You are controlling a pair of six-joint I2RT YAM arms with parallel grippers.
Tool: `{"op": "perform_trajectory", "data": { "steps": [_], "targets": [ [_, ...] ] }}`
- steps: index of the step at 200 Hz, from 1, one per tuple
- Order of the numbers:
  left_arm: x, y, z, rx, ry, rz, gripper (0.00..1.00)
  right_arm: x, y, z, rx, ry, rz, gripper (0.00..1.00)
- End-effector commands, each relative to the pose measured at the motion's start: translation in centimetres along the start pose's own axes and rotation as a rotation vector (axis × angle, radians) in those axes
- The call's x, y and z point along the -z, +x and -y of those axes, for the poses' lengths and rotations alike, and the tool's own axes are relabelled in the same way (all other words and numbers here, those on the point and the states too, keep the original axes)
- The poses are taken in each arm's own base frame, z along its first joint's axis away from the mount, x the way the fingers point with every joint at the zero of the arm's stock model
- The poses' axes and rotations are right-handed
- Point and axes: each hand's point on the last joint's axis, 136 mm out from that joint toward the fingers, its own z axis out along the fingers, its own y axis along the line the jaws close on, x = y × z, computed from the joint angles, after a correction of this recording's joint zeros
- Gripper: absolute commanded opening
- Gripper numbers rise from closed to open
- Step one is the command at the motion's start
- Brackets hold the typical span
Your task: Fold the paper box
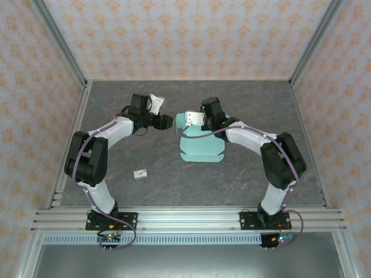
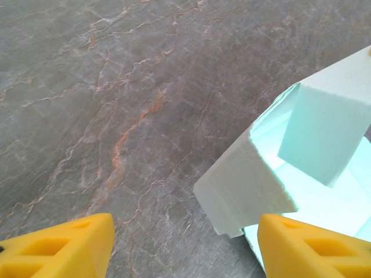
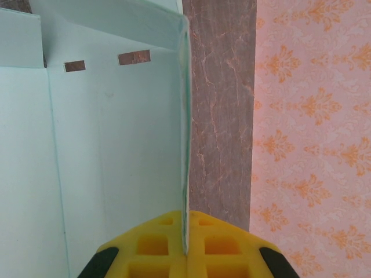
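Mint-blue paper box (image 1: 200,145), partly folded on the bench (image 1: 145,98).
One wall upright, pinched in the closed right tool (image 3: 186,246); left tool (image 2: 184,246) gapes wide, empty.

The box (image 1: 200,147), pale mint card, sits half-folded at the middle of the tabletop (image 1: 243,185). Its wide base panel lies flat, with its tabbed edge toward the tabletop's near side. At the far side, walls and a flap stand raised. The right gripper (image 3: 186,234) pinches one upright wall edge-on.
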Motion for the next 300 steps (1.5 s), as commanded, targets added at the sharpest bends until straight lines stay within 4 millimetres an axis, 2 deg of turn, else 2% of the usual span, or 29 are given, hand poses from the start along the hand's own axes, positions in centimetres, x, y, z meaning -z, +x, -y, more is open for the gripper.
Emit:
{"op": "perform_trajectory", "data": {
  "steps": [1, 29, 49, 77, 95, 100, 119, 138, 168, 200, 223, 226, 231, 249, 258, 261, 268, 300],
  "targets": [
    [-0.1, 0.2, 0.5, 0.029, 0.127, -0.035, 0.68, 0.8, -0.3, 1.4, 0.007, 0.033, 0.004, 0.00],
    [0.2, -0.4, 1.2, 0.063, 0.270, -0.004, 0.73, 0.7, -0.1, 1.4, 0.010, 0.027, -0.010, 0.00],
    [0.3, -0.8, 2.5, 0.056, 0.367, 0.015, 0.75, 0.7, 0.0, 1.5, 0.013, 0.030, -0.021, 0.00],
    [-0.3, -1.2, 3.0, 0.054, 0.391, 0.025, 0.76, 0.7, 0.0, 1.5, 0.002, 0.029, -0.018, 0.00],
    [-0.6, -1.6, 2.9, 0.044, 0.364, 0.017, 0.70, 0.7, -0.1, 1.6, -0.002, 0.032, -0.017, 0.00],
    [-1.5, -0.8, 2.4, 0.062, 0.359, -0.008, 0.68, 0.7, -0.1, 1.6, -0.004, 0.031, -0.017, 0.00],
    [-2.1, -0.6, 1.9, 0.078, 0.348, -0.017, 0.60, 0.8, -0.1, 1.8, -0.009, 0.034, -0.016, 0.00],
    [-2.3, -0.9, 2.3, 0.084, 0.391, -0.007, 0.54, 0.7, 0.0, 1.8, -0.008, 0.033, -0.022, 0.00],
    [-2.3, -0.9, 3.5, 0.074, 0.439, -0.012, 0.54, 0.4, 0.0, 1.7, -0.011, 0.026, -0.028, 0.00],
    [-1.4, -1.3, 4.7, 0.039, 0.454, 0.004, 0.59, 0.3, 0.1, 1.6, -0.009, 0.024, -0.034, 0.00],
    [-1.0, -1.0, 4.2, 0.015, 0.424, 0.007, 0.67, 0.4, 0.1, 1.6, -0.001, 0.021, -0.031, 0.00],
    [-0.2, -1.8, 4.5, -0.001, 0.424, 0.029, 0.68, 0.4, 0.1, 1.6, -0.001, 0.021, -0.032, 0.00],
    [0.0, -2.0, 4.5, -0.004, 0.424, 0.037, 0.69, 0.4, 0.1, 1.6, -0.001, 0.019, -0.033, 0.00],
    [-0.2, -2.6, 4.2, 0.004, 0.426, 0.053, 0.74, 0.4, 0.1, 1.6, -0.002, 0.016, -0.034, 0.00],
    [-0.1, -3.3, 4.4, -0.004, 0.435, 0.070, 0.81, 0.4, 0.1, 1.6, -0.005, 0.017, -0.032, 0.00],
    [-0.9, -2.7, 4.0, 0.010, 0.434, 0.053, 0.82, 0.3, 0.1, 1.6, -0.005, 0.016, -0.032, 0.00],
    [-1.2, -2.7, 4.0, 0.002, 0.436, 0.049, 0.84, 0.3, 0.1, 1.5, -0.005, 0.014, -0.035, 0.00],
    [-1.7, -2.9, 5.1, -0.054, 0.469, 0.053, 0.86, 0.1, 0.2, 1.4, -0.006, 0.012, -0.040, 0.00]
  ]
}}
